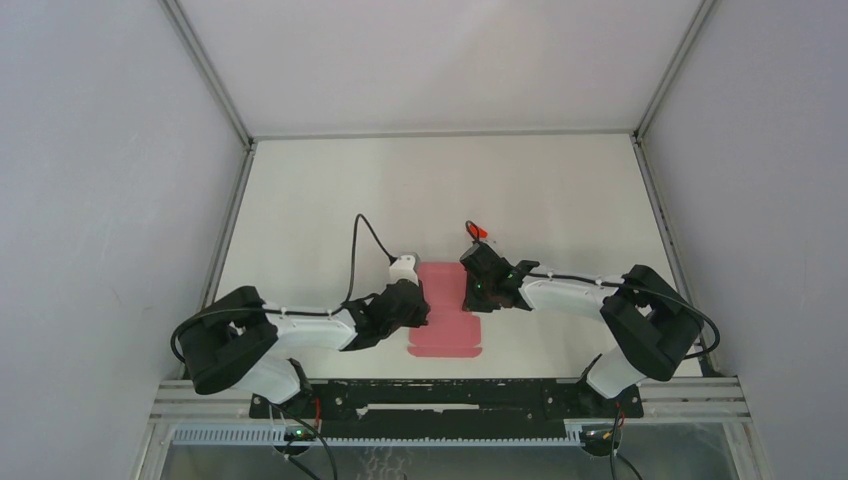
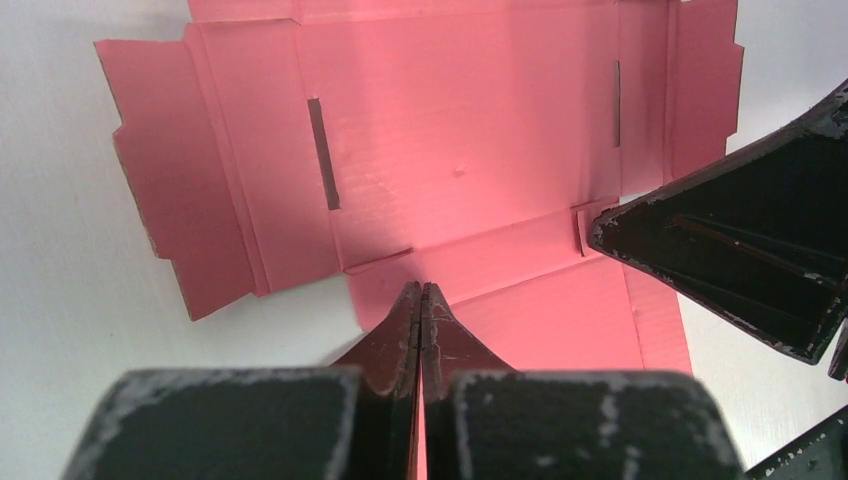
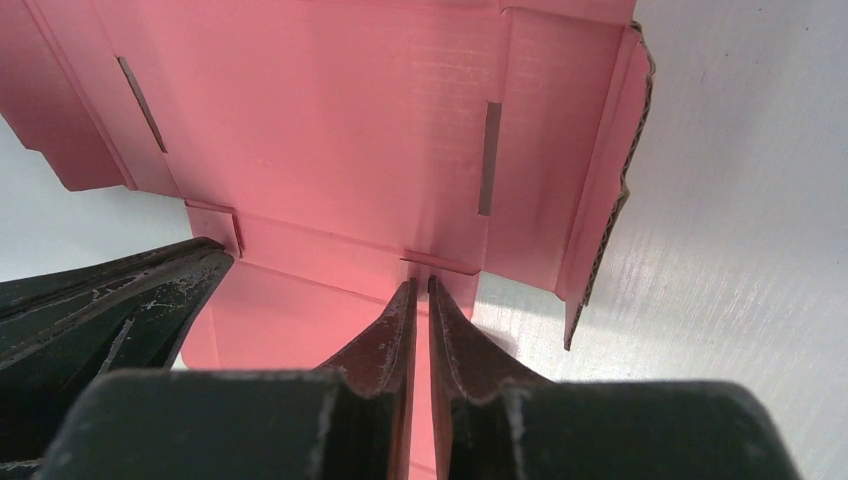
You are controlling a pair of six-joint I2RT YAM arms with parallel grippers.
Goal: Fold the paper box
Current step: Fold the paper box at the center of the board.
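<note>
Toward 6 o'clock on the bench (image 1: 560, 200), the paper box (image 1: 447, 310) lies mostly flat. The left hand (image 2: 421, 292), at its 9 o'clock, is pressed together on a sliver of card; the right hand (image 3: 421, 285), at 2 o'clock, pinches a panel edge. Uneven pulls could tear or miscrease it, and the close hands might collide. A small red piece (image 1: 478, 231) sits at 1 o'clock.

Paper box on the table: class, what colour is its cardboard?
The paper box is plain pink, unprinted; the left wrist view shows it best.
</note>
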